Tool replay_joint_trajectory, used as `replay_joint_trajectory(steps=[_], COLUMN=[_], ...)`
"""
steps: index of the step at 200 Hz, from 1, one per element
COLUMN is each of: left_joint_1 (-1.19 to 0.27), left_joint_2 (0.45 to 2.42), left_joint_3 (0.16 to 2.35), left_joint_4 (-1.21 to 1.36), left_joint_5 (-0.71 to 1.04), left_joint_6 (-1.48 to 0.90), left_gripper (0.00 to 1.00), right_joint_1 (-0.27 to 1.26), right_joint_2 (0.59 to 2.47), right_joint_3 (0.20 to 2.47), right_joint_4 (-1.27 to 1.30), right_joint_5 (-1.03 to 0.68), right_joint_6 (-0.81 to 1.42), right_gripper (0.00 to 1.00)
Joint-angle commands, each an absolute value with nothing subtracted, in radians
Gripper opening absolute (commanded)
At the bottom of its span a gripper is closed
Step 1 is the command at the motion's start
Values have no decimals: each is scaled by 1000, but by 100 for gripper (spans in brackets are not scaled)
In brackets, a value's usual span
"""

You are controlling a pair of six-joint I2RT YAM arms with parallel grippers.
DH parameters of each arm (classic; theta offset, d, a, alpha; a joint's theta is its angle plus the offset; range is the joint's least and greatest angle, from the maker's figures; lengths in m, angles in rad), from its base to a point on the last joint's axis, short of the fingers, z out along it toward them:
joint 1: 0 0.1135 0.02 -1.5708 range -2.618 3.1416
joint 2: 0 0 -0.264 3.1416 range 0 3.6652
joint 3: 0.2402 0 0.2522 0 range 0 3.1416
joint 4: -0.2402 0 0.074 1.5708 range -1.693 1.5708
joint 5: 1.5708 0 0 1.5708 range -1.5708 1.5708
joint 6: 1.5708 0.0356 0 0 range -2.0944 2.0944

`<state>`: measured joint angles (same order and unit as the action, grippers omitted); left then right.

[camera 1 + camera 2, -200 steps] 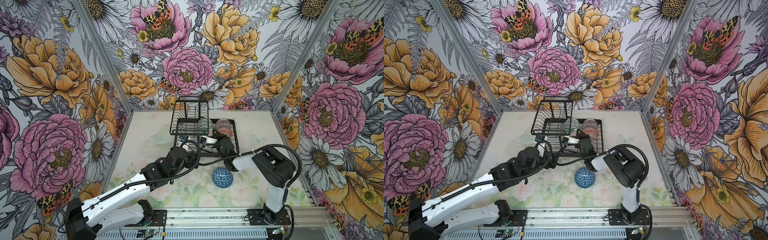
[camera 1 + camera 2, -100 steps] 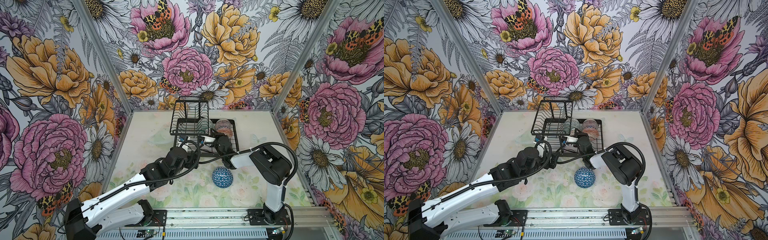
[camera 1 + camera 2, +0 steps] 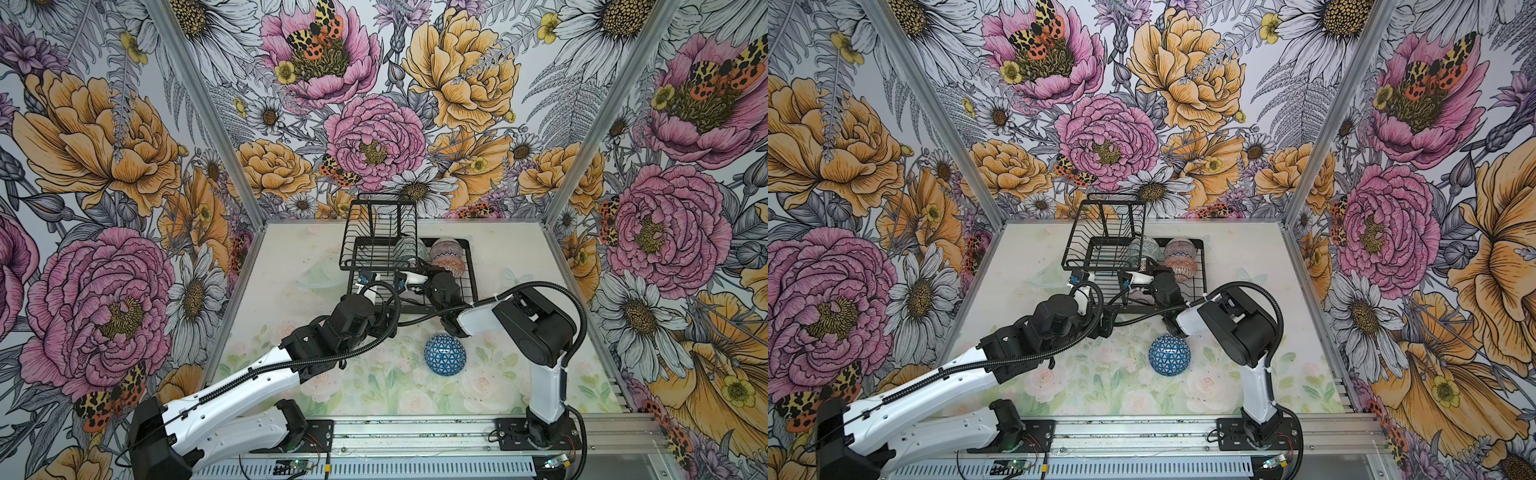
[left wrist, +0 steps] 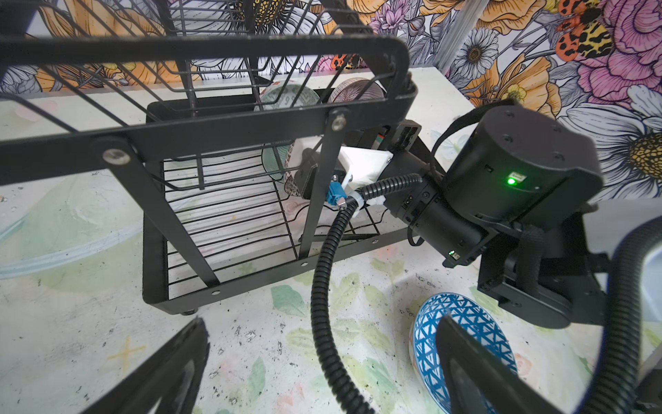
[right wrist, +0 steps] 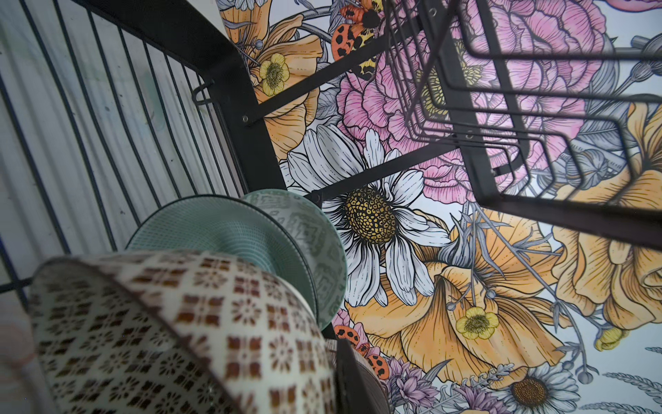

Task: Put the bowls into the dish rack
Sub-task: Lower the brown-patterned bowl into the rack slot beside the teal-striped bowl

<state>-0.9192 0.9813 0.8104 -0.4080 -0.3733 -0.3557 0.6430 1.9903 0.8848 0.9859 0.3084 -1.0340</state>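
Inside a booth walled in painted flowers, the rack (image 4: 250, 279) stood near the middle of the desk's back edge. The right gripper (image 4: 302, 172) reached into the rack's lower tray, clenched on the rim of the mosaic bowl (image 5: 200, 329). It held the bowl on edge just beside the teal bowl (image 5: 229, 233) and the green bowl (image 5: 315, 243), probably so it would slot between the wires as they did. The pink bowl (image 3: 444, 248) and orange bowl (image 3: 446, 266) stood likewise on the side of the tray nearer the desk's right edge. The left gripper (image 4: 322, 329) hovered fully spread and empty off the rack's front. The blue bowl (image 3: 444, 355) lay rim-up on the desk between the rack and the front edge, not yet loaded.
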Motion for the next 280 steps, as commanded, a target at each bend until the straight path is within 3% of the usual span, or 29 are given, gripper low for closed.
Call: replay_joint_trajectory(steps=[1, 142, 251, 280], left_joint_1=[-910, -908, -907, -908], left_joint_2=[973, 972, 961, 946], left_joint_3=[798, 787, 780, 771], left_joint_4=[-400, -392, -389, -389], left_joint_5=[-356, -354, -350, -350], left_joint_6=[-350, -350, -357, -364], left_gripper=[99, 99, 99, 99], right_joint_1=[653, 684, 713, 719], right_joint_2=[2027, 2081, 1951, 1941], right_joint_3=[916, 875, 802, 801], right_joint_4=[1047, 1146, 986, 959], right_joint_5=[299, 270, 222, 226], right_joint_6=[-988, -989, -972, -958], right_gripper=[0, 0, 0, 12])
